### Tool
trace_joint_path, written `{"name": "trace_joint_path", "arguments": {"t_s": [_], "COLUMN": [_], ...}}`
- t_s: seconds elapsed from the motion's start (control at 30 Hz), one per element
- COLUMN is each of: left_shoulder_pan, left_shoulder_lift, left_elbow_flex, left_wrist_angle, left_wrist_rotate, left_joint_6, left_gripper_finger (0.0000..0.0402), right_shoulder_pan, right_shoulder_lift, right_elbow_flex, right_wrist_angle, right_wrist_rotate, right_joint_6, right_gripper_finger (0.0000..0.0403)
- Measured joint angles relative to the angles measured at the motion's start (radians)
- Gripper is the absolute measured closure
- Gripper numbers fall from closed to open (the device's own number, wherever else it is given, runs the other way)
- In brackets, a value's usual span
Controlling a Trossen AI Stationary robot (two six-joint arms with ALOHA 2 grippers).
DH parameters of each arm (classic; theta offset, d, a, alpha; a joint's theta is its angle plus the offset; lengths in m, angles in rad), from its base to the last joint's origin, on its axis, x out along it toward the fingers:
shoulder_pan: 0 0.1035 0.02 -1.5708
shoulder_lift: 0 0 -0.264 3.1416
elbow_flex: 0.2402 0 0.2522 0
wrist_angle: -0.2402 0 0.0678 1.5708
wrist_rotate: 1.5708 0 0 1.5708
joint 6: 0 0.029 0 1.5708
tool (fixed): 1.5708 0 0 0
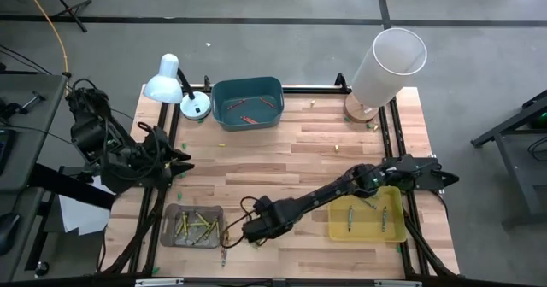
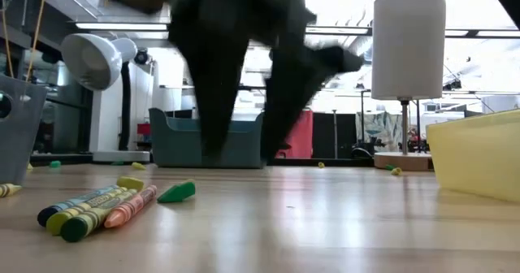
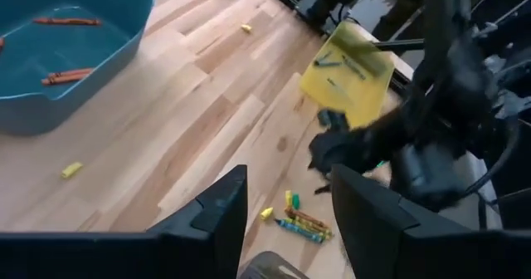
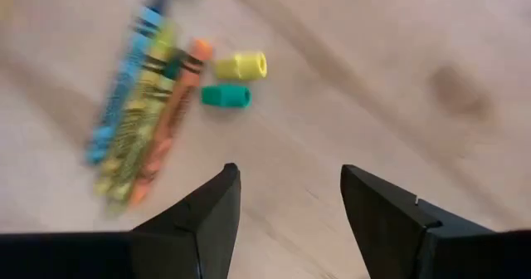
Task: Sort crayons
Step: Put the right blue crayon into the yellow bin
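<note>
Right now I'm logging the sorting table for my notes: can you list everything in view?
Teal bin: one, back of table, holding a few red-orange crayons.
Grey tray: one, front left, holding yellow-green crayons.
Yellow tray: one, front right, a few dark green crayons inside.
Loose crayons: a small bunch, blue, yellow-green and orange, front centre, with a yellow stub and a green stub beside them.
Desk lamp: one, white, back left.
White cylinder: one, on a round base, back right.
Small bits: several, yellow and green, scattered.
Left pincer: open, at left edge.
Right pincer: open, over the loose crayons.
</note>
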Motion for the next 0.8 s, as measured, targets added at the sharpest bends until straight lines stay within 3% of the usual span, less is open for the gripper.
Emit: {"name": "trace_joint_path", "arguments": {"t_s": [0.2,0.33,0.47,0.57,0.8], "left_shoulder_pan": [0.073,0.139,0.216,0.277,0.424], "left_shoulder_lift": [0.052,0.109,0.18,0.243,0.446], "left_elbow_flex": [0.0,0.0,0.0,0.0,0.0], "left_wrist_angle": [0.06,0.154,0.285,0.406,0.744], "left_wrist_rotate": [0.095,0.148,0.246,0.347,0.589], "left_joint_6": [0.083,0.206,0.351,0.449,0.561], "left_gripper_finger": [0.0243,0.0243,0.0243,0.0243,0.0243], "right_shoulder_pan": [0.049,0.085,0.135,0.187,0.314], "right_shoulder_lift": [-0.119,-0.21,-0.328,-0.501,-0.925], "right_elbow_flex": [-0.064,-0.154,-0.408,-0.647,-1.157], "right_wrist_angle": [-0.21,-0.254,-0.173,-0.063,0.288], "right_wrist_rotate": [0.073,0.071,-0.001,-0.035,0.132], "right_joint_6": [-0.122,-0.167,-0.095,0.0,0.239], "right_gripper_finger": [0.02,0.0211,0.0233,0.0252,0.0269]}}
